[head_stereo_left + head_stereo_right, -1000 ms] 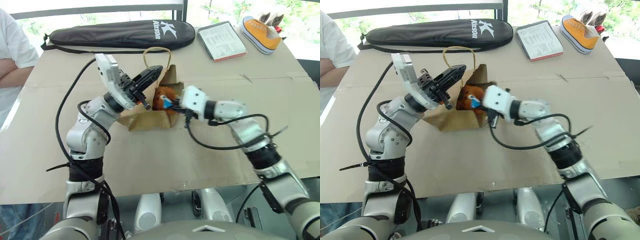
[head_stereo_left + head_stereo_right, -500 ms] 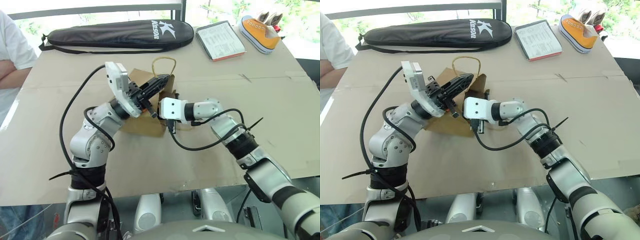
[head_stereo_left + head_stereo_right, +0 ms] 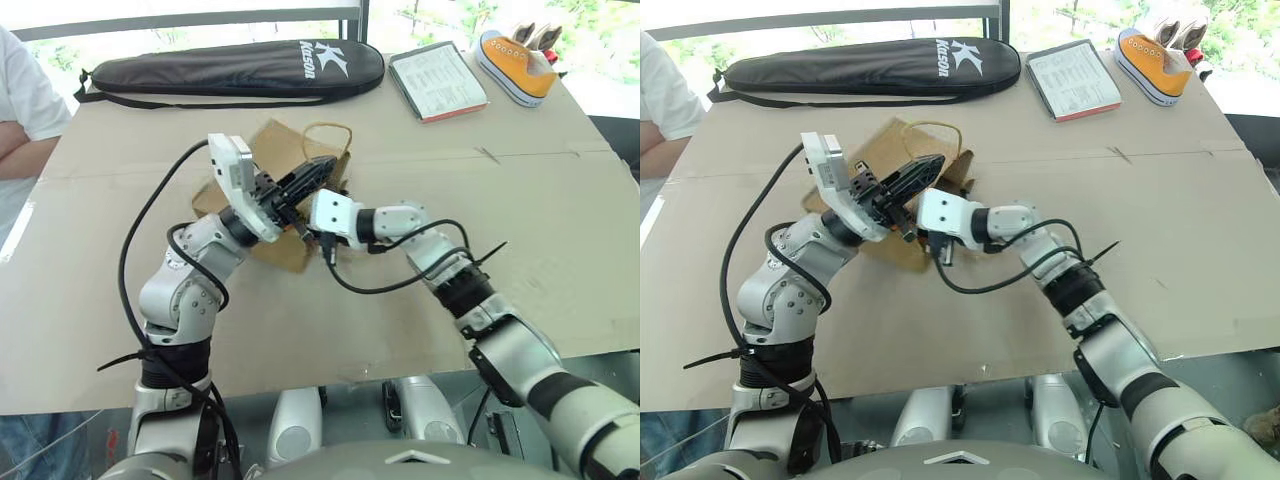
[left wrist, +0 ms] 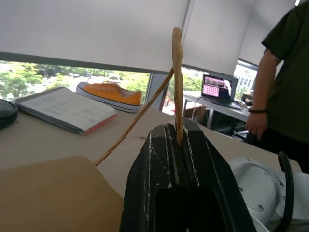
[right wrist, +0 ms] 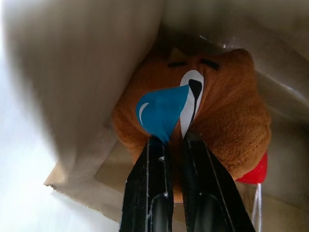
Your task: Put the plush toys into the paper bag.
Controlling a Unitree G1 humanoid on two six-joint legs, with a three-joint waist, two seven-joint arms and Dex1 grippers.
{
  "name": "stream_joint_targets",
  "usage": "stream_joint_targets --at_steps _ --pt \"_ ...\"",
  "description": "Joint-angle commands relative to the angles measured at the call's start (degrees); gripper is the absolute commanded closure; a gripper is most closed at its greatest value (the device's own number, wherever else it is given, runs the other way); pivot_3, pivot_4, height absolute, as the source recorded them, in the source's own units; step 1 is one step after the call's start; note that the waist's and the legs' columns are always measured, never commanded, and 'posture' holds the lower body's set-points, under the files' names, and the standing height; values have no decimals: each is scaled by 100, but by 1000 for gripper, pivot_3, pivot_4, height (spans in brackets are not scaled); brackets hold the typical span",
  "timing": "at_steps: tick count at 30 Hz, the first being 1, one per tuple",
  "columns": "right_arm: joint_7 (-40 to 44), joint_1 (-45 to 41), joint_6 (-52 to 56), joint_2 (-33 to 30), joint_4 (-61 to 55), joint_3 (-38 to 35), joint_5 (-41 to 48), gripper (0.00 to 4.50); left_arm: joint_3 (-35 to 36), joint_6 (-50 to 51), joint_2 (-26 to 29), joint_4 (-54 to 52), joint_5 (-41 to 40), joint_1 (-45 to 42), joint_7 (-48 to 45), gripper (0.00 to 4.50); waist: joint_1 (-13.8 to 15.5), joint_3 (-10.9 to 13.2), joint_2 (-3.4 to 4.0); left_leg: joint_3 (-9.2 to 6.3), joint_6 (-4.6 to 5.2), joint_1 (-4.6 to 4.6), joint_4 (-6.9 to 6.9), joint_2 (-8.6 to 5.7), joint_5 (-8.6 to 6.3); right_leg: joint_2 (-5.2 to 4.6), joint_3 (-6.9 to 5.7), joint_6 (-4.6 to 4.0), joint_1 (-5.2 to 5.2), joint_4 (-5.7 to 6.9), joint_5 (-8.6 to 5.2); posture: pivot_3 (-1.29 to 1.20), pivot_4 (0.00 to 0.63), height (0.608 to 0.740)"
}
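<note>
The brown paper bag [image 3: 272,150] lies tipped on the cardboard-covered table [image 3: 560,200]. My left gripper [image 3: 326,165] is shut on one of its tan cord handles [image 4: 177,72] and holds the mouth up. My right gripper [image 5: 173,137] reaches into the bag, shut on the brown bear plush toy [image 5: 231,116] just under its blue teardrop [image 5: 161,111]. Paper walls [image 5: 87,72] surround the bear on all sides. A red piece of another soft thing [image 5: 254,172] shows beside the bear. From the head views the bear is hidden behind my right hand and the bag.
A long black zipped case [image 3: 230,65] lies along the far edge, with a booklet [image 3: 437,80] and an orange sneaker [image 3: 515,65] at the far right. One person stands at the left edge [image 3: 20,110]. Another stands beyond the table [image 4: 285,72].
My right hand has pushed left with the bear, from the bag's mouth to deep inside. The bag has tipped and slid left. My left gripper kept its hold on the handle.
</note>
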Motion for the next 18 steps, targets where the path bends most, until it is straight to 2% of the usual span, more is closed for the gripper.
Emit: stream_joint_targets --at_steps 1,5,10,14,18 --pt "1 -177 -429 90 386 -177 84 4458 -3 -67 4 -340 -94 93 -24 4500 31 0 0 1 0 -2 -1 -1 0 -3 0 0 0 -2 0 0 150 740" --pt "174 -86 -603 -32 419 -306 157 3213 55 -202 101 -310 46 224 -62 4500 47 1 0 6 0 -5 1 -6 0 -13 0 0 1 -6 0 0 150 740" --pt "165 195 -494 -443 -217 -329 64 689 261 -433 301 -152 203 368 -121 4500 46 1 1 6 0 -2 0 -6 0 -12 0 -1 0 -4 0 0 150 740" --pt "129 646 47 -865 -1231 -431 95 689 454 -600 449 59 269 416 -174 4500 46 1 1 7 -1 -3 -3 -6 0 -13 0 -1 -1 -6 -1 0 150 740" --pt "66 1176 1186 -1138 -2653 -725 476 689 627 -743 433 308 168 318 -256 4500 47 1 1 6 -1 -2 -4 -5 0 -13 -1 -1 -2 -4 -1 0 150 740"
